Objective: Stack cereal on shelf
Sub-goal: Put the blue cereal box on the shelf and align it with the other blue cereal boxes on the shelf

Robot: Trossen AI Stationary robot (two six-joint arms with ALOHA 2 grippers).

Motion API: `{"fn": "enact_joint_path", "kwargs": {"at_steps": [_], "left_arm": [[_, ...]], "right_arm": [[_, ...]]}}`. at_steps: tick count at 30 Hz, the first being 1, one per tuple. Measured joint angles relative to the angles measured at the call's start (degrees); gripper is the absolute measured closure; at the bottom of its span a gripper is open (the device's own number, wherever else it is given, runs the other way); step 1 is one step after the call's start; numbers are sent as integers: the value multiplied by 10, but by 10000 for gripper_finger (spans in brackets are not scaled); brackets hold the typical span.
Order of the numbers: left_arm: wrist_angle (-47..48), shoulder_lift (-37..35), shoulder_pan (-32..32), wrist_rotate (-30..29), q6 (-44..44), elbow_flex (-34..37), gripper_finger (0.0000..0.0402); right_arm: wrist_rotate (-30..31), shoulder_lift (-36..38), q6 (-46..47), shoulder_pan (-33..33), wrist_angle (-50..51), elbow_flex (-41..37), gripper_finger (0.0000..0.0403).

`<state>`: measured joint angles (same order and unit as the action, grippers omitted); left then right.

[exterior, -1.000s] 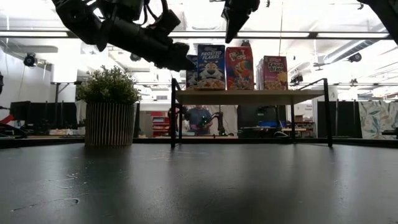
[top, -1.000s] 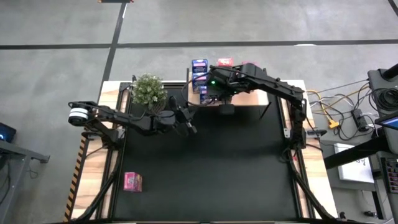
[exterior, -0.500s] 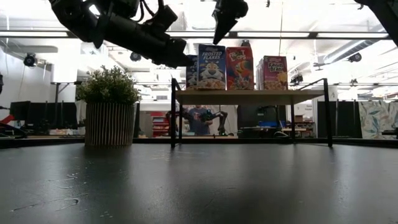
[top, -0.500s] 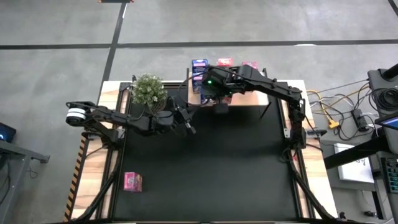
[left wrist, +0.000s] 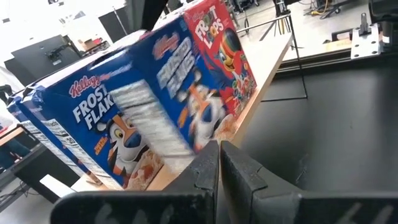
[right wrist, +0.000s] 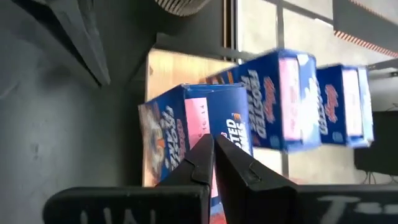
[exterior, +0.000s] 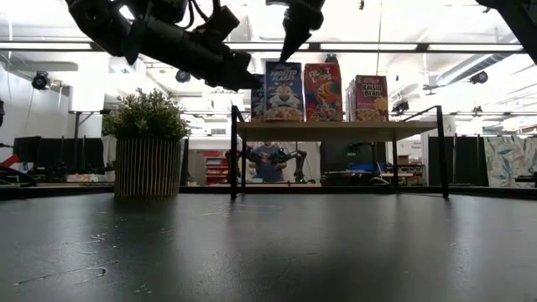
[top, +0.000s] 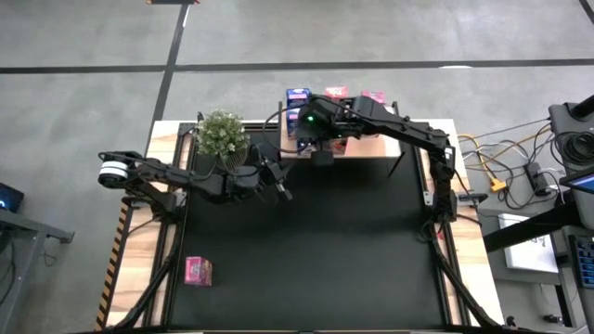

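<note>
We see a black desk (top: pixel 325 241) with a small wooden shelf (exterior: pixel 336 130) at its far edge. Cereal boxes stand upright along the shelf top. From the low view we read, left to right, a blue "Frosted Flakes" box (exterior: pixel 284 91), a red "Froot Loops" box (exterior: pixel 323 91) touching it, and, a little apart, a pink "Raisin Bran" box (exterior: pixel 370 98). The left wrist view shows "Kellogg's Frosted Flakes" on two blue boxes and "Froot Loops" on the red one. One more pink box (top: pixel 198 271) lies alone at the near left of the desk; its print is too small for us to read.

The left arm reaches in low from the left, past a potted plant (top: pixel 223 135); its hand (exterior: pixel 252 82) is closed and empty, its tip just left of the blue box. The right arm bends over the shelf from the right; its hand (exterior: pixel 289 44) points down above the blue box, fingers closed on nothing.
</note>
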<state>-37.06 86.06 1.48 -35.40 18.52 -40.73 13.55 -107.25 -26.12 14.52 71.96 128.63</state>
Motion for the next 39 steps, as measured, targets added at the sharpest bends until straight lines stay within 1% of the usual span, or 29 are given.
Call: {"fn": "enact_joint_path", "kwargs": {"at_steps": [7, 13, 20, 26, 30, 33, 39], "left_arm": [[0, 0, 0, 0, 0, 0, 402], [-2, 0, 0, 0, 0, 0, 402], [-3, -3, 0, 0, 0, 0, 402], [1, -26, -6, 0, 10, 0, 402], [16, -49, -7, -1, 15, 1, 402], [17, -62, -7, -1, 15, 4, 402], [20, -72, -7, -1, 15, 8, 402]], "right_arm": [[-4, 0, 7, -1, -48, -19, 394], [-5, 0, 12, -1, -68, -21, 394], [-4, -1, -3, -2, -79, -23, 394], [-2, 19, -3, -11, -51, -10, 394], [-38, 32, 10, -12, -3, -6, 394], [-40, 31, 25, -9, 35, -9, 394], [-45, 31, 22, -1, 30, -30, 394]]}}
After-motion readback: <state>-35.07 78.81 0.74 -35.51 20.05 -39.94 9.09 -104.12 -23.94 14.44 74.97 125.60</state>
